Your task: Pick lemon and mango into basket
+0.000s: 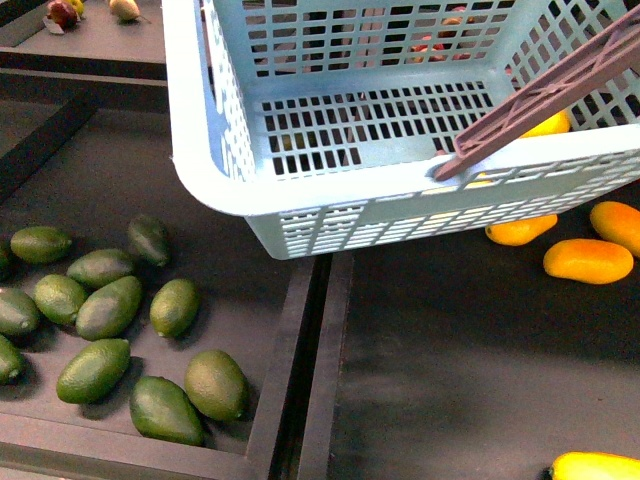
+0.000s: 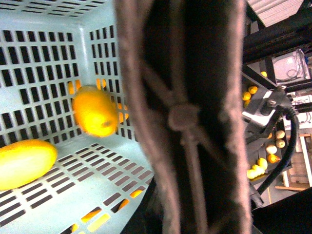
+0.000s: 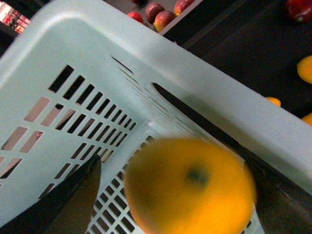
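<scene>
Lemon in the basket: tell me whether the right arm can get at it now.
Probably yes. The lemon lies uncovered in the basket, and the right wrist view looks straight into its open top. Only the mango, close before that camera, might get in the way.

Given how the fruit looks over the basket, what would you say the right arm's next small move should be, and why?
Probably lift the right gripper up and clear of the basket. Its fingers look spread wider than the blurred mango, which shows inside the basket near the lemon, so both fruits seem delivered.
</scene>
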